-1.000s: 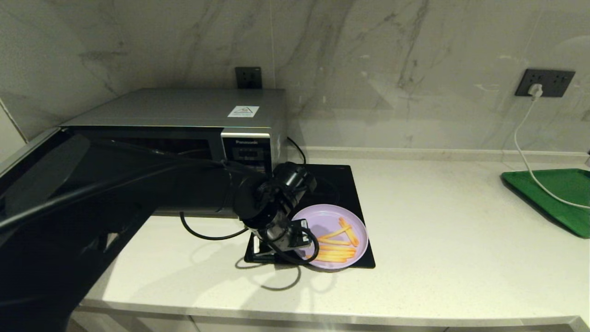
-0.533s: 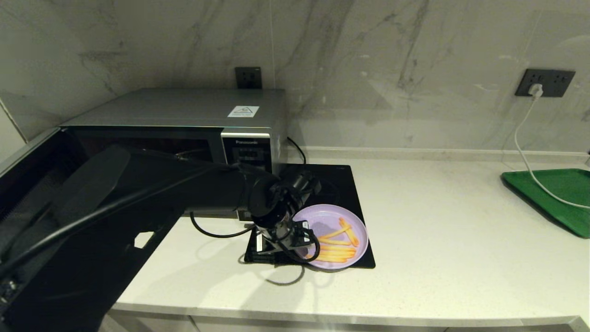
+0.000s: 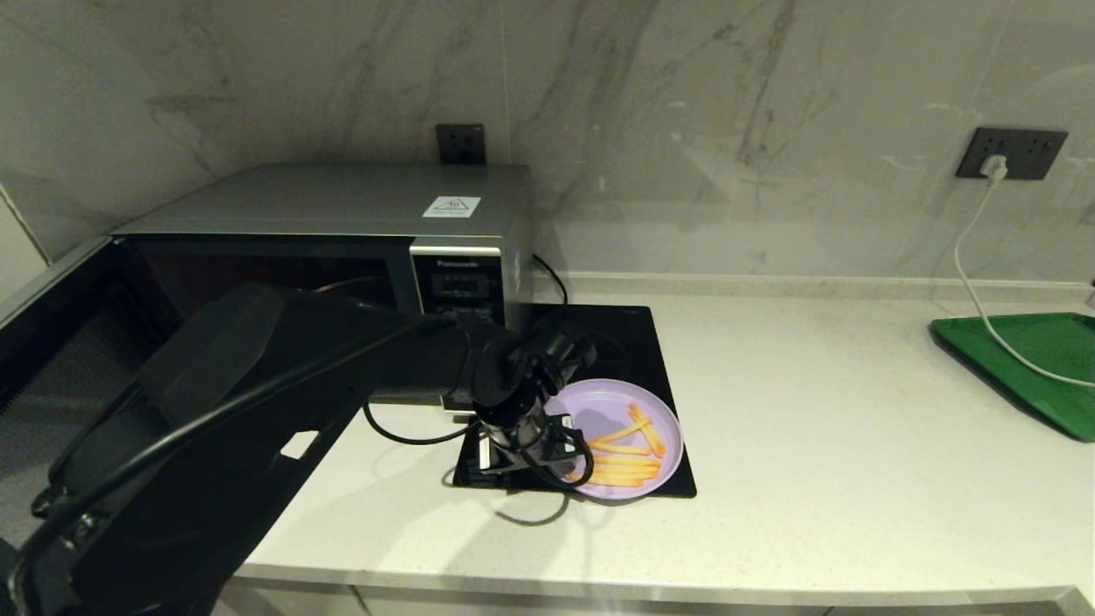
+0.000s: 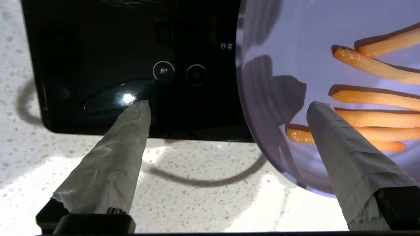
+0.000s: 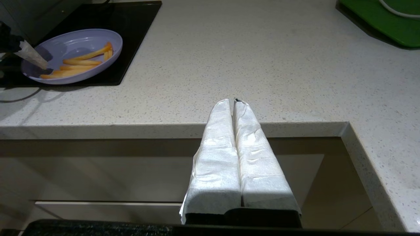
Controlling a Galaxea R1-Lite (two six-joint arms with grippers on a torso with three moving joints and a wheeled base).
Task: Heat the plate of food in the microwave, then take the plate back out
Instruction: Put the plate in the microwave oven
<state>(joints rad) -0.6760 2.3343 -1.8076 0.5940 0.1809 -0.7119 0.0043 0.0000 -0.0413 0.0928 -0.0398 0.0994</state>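
Note:
The pale lilac plate (image 3: 603,409) with several orange fry sticks (image 3: 629,462) rests on the front right of the black induction hob (image 3: 629,334), beside the silver microwave (image 3: 342,201). The microwave's dark door (image 3: 60,316) appears swung open to the left. My left gripper (image 3: 558,445) is open and low over the plate's left rim. In the left wrist view the left gripper (image 4: 229,103) has one taped finger (image 4: 124,147) above the hob and the other (image 4: 338,147) above the plate (image 4: 295,49), near the fries (image 4: 370,65). My right gripper (image 5: 234,100) is shut and empty, parked off the counter's front edge.
A green tray (image 3: 1035,359) lies at the far right with a white cable (image 3: 971,282) running over it from a wall socket (image 3: 1011,152). A black cord (image 3: 393,432) of my left arm loops above the counter before the microwave. Pale stone counter (image 3: 813,411) stretches between plate and tray.
My left arm has swung rightwards and its gripper has settled a little lower and closer to the plate's left rim. The plate has not moved.

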